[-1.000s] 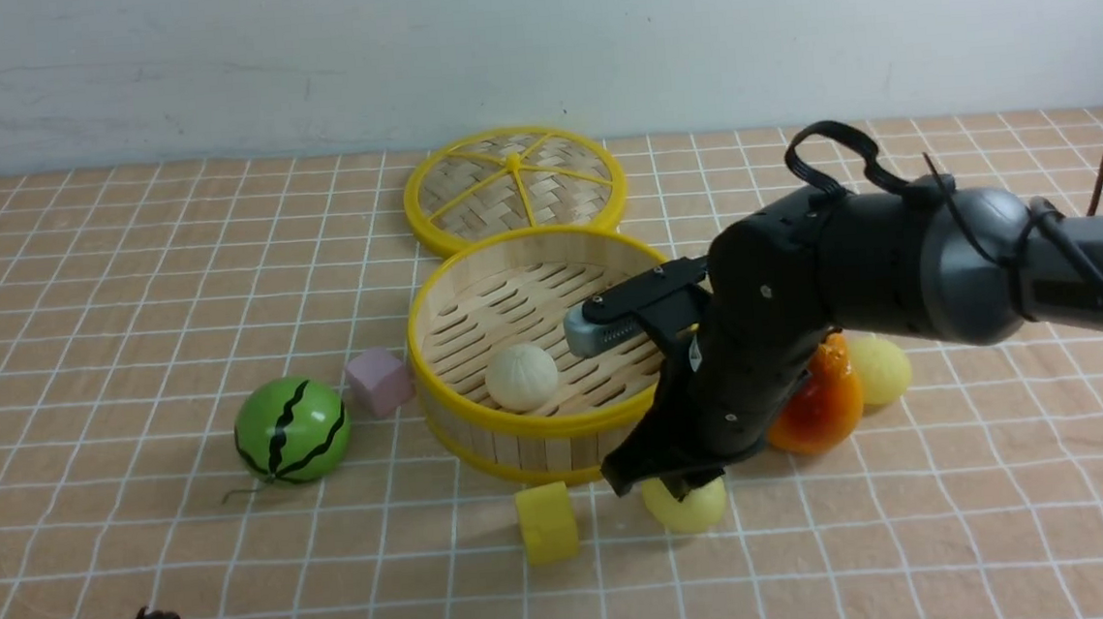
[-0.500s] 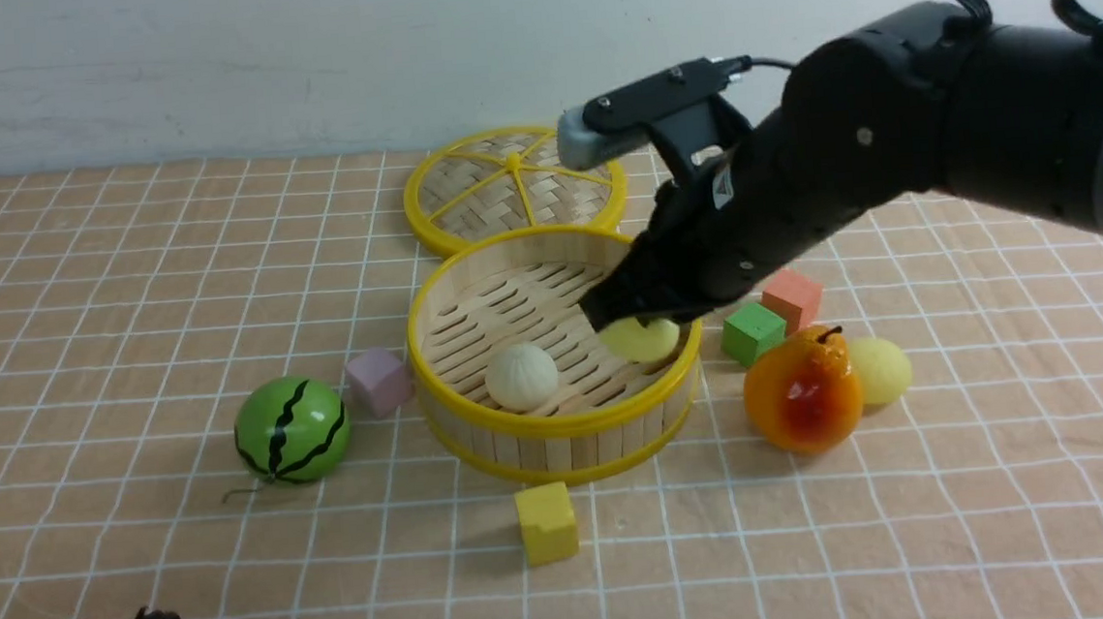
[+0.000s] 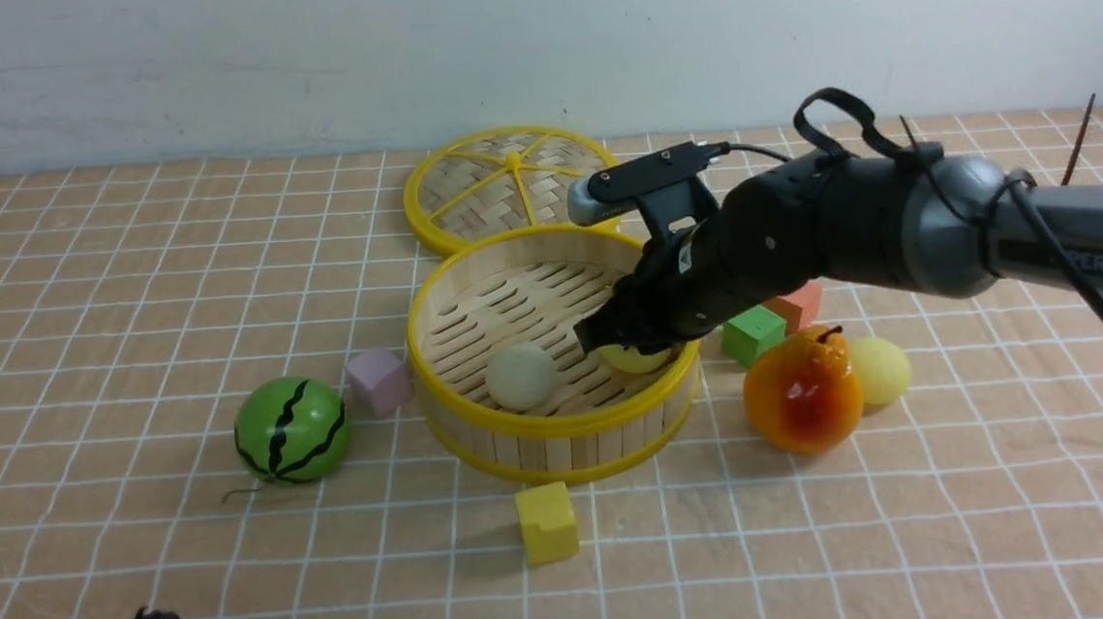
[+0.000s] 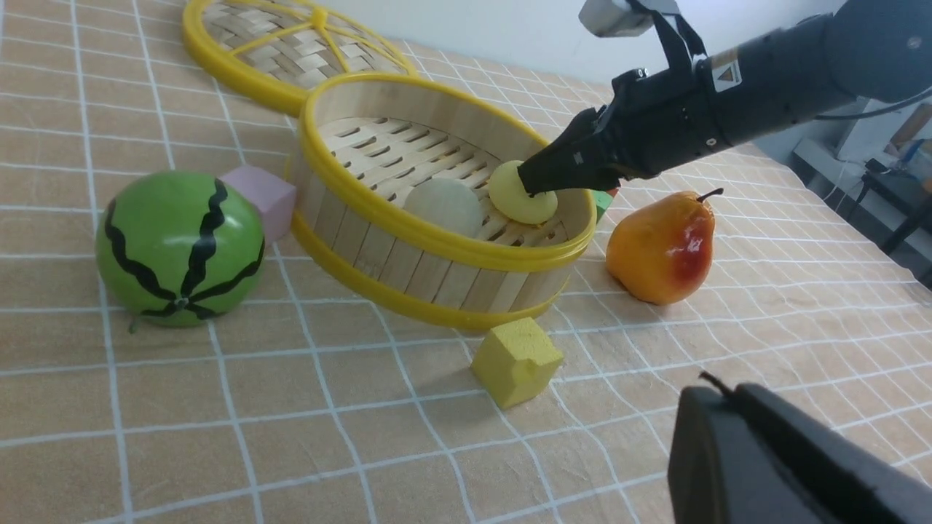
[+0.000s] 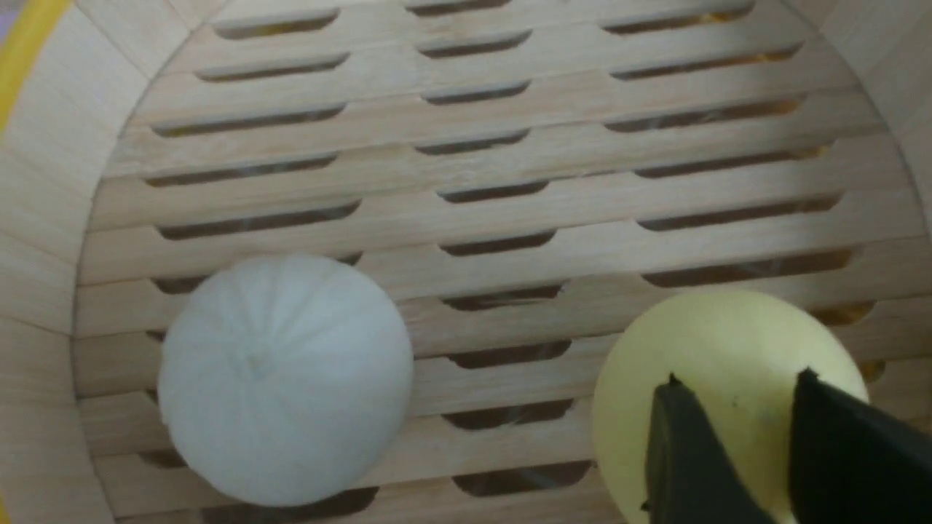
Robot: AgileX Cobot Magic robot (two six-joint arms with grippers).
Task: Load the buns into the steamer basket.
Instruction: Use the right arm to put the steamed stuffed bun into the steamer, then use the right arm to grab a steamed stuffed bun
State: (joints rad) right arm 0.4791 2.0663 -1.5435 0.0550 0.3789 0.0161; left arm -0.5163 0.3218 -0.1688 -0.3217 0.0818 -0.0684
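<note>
From the front, the right pincer (image 3: pixel 614 337) reaches into the steamer basket (image 3: pixel 559 423), a yellow bun (image 3: pixel 639 358) under its tips, an off-white bun (image 3: pixel 520 377) just beside, a third bun (image 3: pixel 879 369) well off outside. The left wrist view shows the yellow bun resting on the slats. In the right wrist view the fingertips (image 5: pixel 684 451) stand parted over it, unsquashed, so it looks released; light and soft, it is likely best pinched gently across the middle.

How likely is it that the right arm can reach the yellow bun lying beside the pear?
Probably yes. That yellow bun lies right of the pear, on the arm's own side, with nothing above it. The right gripper must first leave the steamer basket.
</note>
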